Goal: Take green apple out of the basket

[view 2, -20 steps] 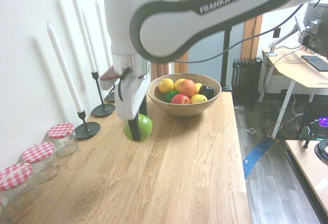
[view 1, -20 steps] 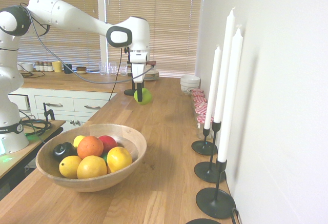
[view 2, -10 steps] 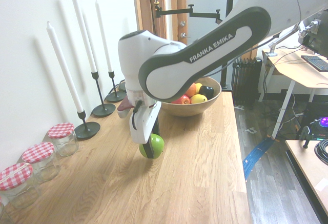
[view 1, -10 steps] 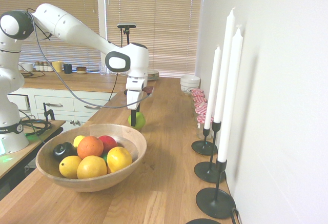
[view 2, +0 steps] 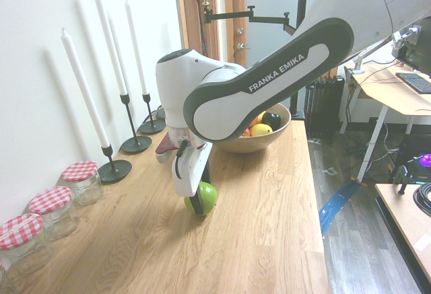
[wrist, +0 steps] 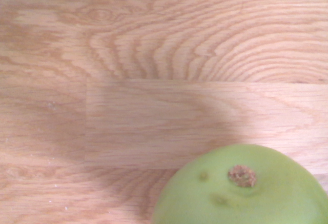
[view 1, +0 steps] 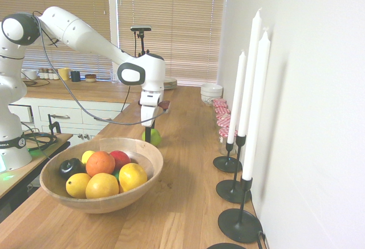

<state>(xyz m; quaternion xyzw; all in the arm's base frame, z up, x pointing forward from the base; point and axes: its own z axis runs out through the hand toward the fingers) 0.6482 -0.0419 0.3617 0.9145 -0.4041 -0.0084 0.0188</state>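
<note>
- My fingers (view 2: 202, 196) were closed around the apple (view 2: 205, 198), one each side, so it couldn't roll.
- I had it at or just above the bench (view 2: 262, 240), between its long edges, well clear of the bowl (view 1: 105, 204), probably for setting down.

The white robot arm (view 2: 269, 79) reads "FRANKA EMIKA" in light capitals on a dark band along its side, the words slanting upward above the wooden worktop (view 2: 269, 240).
</note>
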